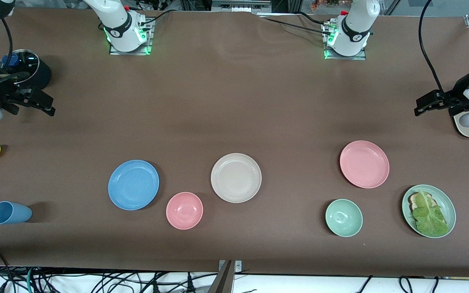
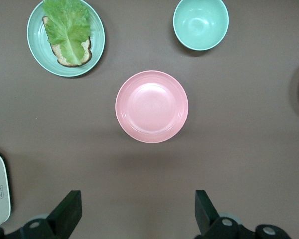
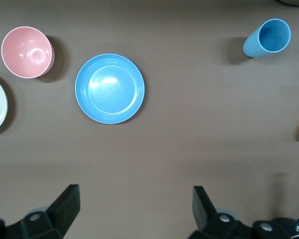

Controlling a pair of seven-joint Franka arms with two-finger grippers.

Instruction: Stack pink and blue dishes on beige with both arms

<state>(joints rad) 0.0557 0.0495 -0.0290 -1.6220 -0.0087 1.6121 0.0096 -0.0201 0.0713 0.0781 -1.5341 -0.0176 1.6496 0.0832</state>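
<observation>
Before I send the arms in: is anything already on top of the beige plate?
Nothing: the beige plate lies bare, its whole face showing. The pink plate and blue plate lie apart on the table. What is under it cannot be seen.

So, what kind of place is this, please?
Probably a robotics lab test bench, not a kitchen: two white robot arms are bolted to a brown-covered table, loose black cables hang at its edge, and flat round plastic plates lie spread out.
</observation>
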